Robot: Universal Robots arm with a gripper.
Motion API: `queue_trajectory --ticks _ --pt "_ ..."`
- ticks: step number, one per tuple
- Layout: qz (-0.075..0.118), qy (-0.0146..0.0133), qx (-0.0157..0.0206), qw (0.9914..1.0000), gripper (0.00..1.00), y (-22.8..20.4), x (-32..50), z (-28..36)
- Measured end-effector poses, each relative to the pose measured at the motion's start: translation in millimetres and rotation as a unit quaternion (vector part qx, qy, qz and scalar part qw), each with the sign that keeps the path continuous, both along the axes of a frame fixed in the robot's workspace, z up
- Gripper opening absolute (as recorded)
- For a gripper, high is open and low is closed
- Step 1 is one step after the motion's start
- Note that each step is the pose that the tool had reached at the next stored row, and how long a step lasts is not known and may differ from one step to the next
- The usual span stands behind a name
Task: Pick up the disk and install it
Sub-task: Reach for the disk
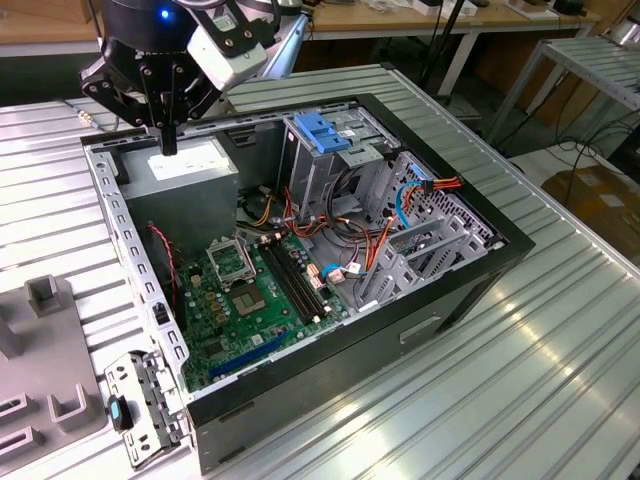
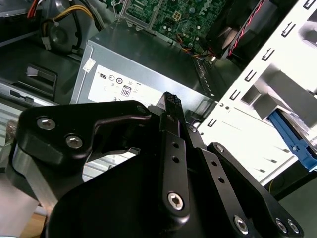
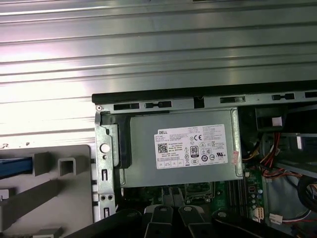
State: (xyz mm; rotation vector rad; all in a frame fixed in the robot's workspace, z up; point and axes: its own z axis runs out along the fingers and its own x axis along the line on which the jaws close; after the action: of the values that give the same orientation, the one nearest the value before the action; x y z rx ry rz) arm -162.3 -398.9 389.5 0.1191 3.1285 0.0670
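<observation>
My gripper (image 1: 170, 146) hangs above the far-left corner of the open computer case (image 1: 470, 290), over the grey power-supply box (image 1: 185, 172) with its white sticker. The black fingers are shut together with nothing between them, as both wrist views show (image 2: 171, 101) (image 3: 172, 197). The disk as a whole is out of view. A blue strip (image 3: 15, 166) lies on the grey holder (image 3: 59, 188) beside the case, and I cannot tell whether it belongs to the disk. The blue-topped drive cage (image 1: 325, 135) stands at the back of the case.
The green motherboard (image 1: 250, 300) lies on the case floor, with red and orange cables (image 1: 375, 240) beside it. A grey slotted fixture (image 1: 45, 345) sits on the ribbed metal table (image 1: 520, 400) at the exterior view's left. A metal bracket with a blue latch (image 1: 140, 410) lies near the case's front corner.
</observation>
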Motion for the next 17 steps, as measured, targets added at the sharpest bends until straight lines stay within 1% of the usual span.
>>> queue_trajectory --ticks 17 --pt "0.0 0.0007 0.0 1.0 0.11 0.0 -4.9 -0.4"
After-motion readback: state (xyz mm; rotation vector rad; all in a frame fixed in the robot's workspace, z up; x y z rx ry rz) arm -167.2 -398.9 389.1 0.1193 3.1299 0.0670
